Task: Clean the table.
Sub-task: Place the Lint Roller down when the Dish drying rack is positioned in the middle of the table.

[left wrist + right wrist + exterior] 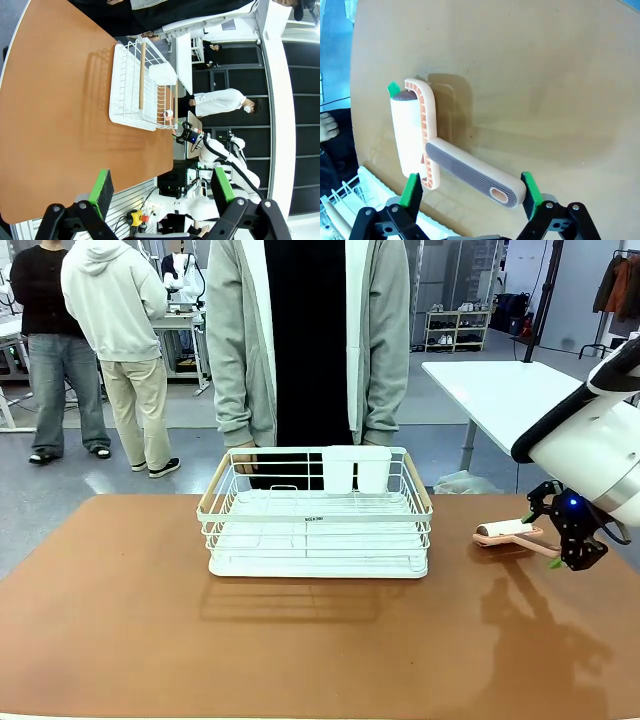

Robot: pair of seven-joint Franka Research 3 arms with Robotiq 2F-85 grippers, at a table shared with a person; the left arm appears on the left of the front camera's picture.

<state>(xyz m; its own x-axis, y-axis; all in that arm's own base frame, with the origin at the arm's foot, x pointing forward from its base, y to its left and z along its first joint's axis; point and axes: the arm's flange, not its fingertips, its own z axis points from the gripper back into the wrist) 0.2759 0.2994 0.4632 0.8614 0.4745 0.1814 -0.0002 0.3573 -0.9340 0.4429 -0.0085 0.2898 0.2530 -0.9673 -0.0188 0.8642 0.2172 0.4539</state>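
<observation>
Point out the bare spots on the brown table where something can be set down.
The table is bare across its whole near half in front of the wire rack, and left of the rack to the edge. The right side is crowded: the lint roller lies there with the right gripper open at its handle.

The right arm (590,445) comes in from 3 o'clock, wrist bent down, and its gripper (572,540) hangs low with jaws spread wide, gripping nothing. The left gripper (162,192) is raised, its green pads (102,190) well apart, jaws open and empty.
</observation>
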